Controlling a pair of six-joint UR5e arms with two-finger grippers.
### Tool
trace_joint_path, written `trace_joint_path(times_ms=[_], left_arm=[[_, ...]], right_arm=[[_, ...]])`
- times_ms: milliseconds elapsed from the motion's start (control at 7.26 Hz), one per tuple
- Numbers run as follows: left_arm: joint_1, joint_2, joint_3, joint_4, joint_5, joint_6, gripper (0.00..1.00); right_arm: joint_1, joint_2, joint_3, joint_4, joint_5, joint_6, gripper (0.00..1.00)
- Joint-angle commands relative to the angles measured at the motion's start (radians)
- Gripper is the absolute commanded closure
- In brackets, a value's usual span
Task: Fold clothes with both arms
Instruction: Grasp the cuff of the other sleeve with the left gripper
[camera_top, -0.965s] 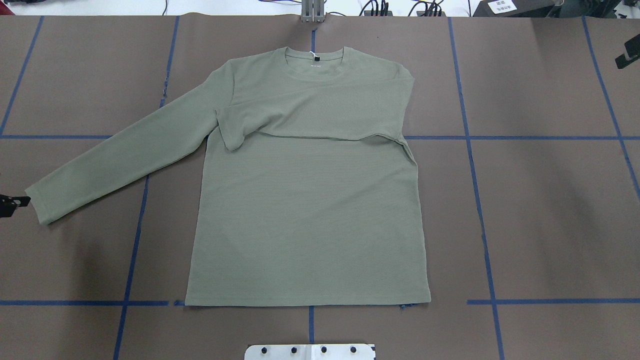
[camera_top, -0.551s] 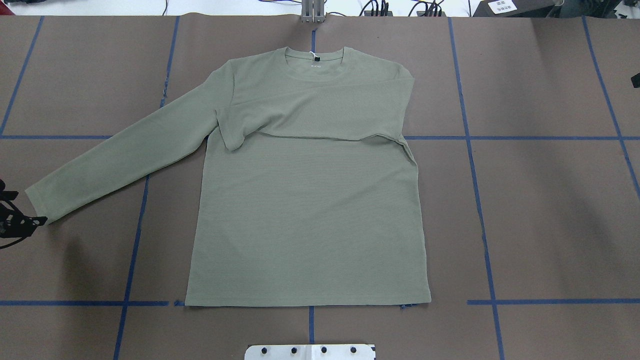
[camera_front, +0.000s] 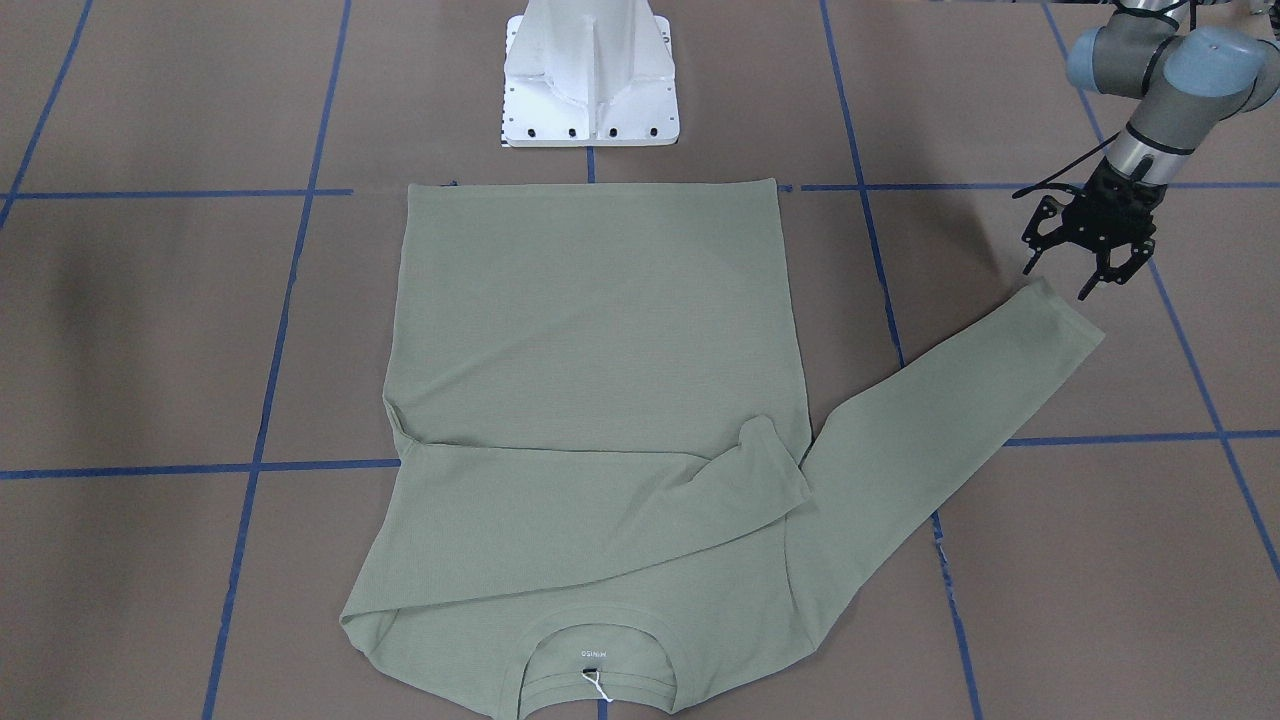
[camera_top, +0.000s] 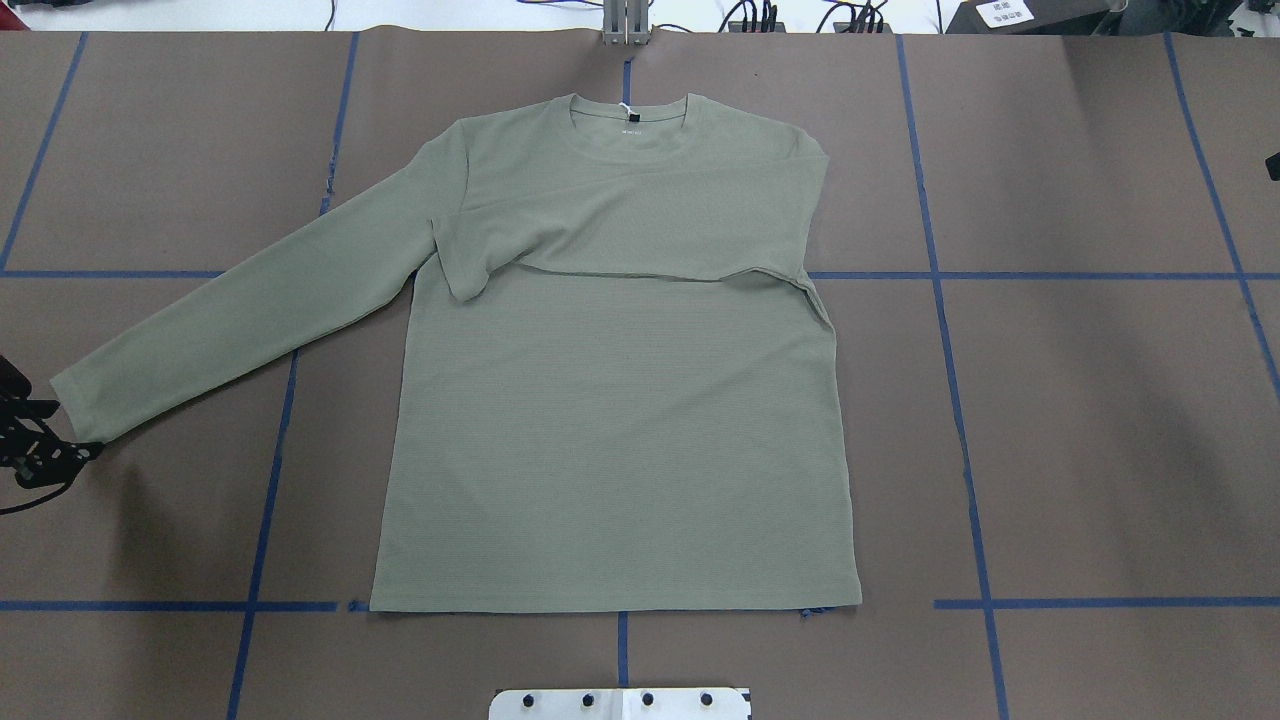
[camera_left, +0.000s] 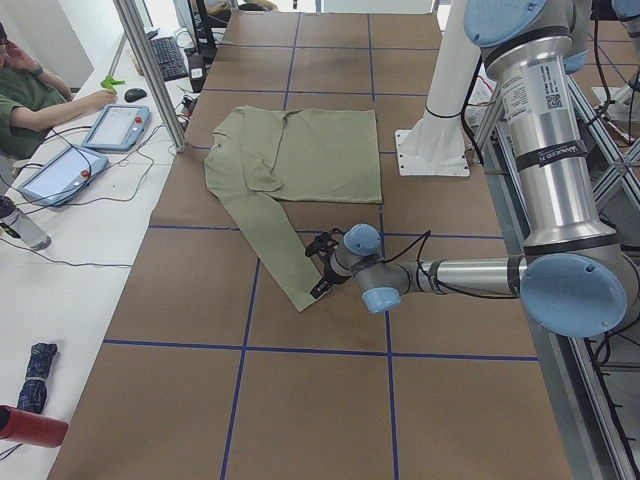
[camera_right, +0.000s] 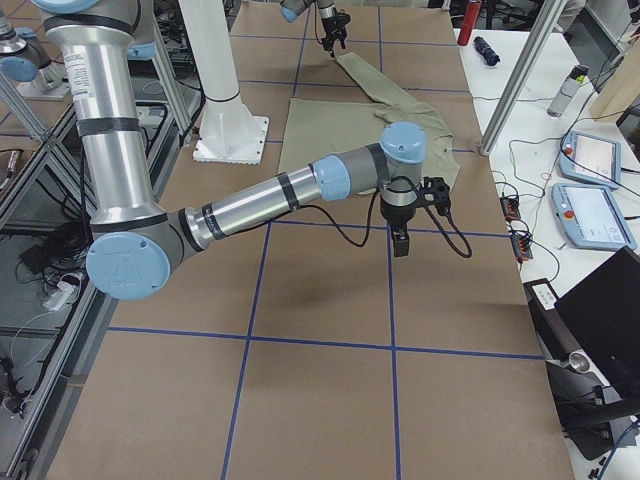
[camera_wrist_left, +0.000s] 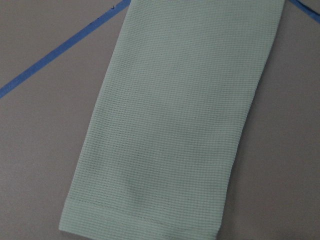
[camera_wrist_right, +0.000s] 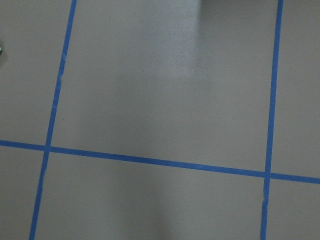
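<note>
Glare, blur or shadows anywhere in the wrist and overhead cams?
Right wrist view: pale sheen on the table, tape lines sharp. Left wrist view: cuff knit visible. Overhead view: soft shadow on the table by the cuff, none on the shirt.

Left hand (camera_front: 1058, 282) open and low; right hand (camera_right: 400, 245) aloft, pointing down.

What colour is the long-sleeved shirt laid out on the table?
Sage green all over: the shirt shows it best in the overhead exterior view.
</note>
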Motion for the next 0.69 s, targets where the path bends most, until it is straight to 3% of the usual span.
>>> trace_joint_path(times_ms=[0, 276, 413, 551], left_arm=[[0.020, -0.004, 0.010, 0.000, 0.002, 0.000, 0.22], [0.029, -0.007, 0.016, 0.000, 0.015, 0.000, 0.23], [0.031, -0.009, 0.019, 0.000, 0.016, 0.000, 0.35], [0.031, -0.007, 0.020, 0.000, 0.016, 0.000, 0.67]], right_arm=[[0.000, -0.002, -0.001, 0.000, -0.001, 0.001, 0.00], [0.000, -0.002, -0.001, 0.000, -0.002, 0.001, 0.00], [0.000, -0.002, -0.001, 0.000, -0.002, 0.002, 0.00], [0.000, -0.002, -0.001, 0.000, -0.001, 0.002, 0.00]])
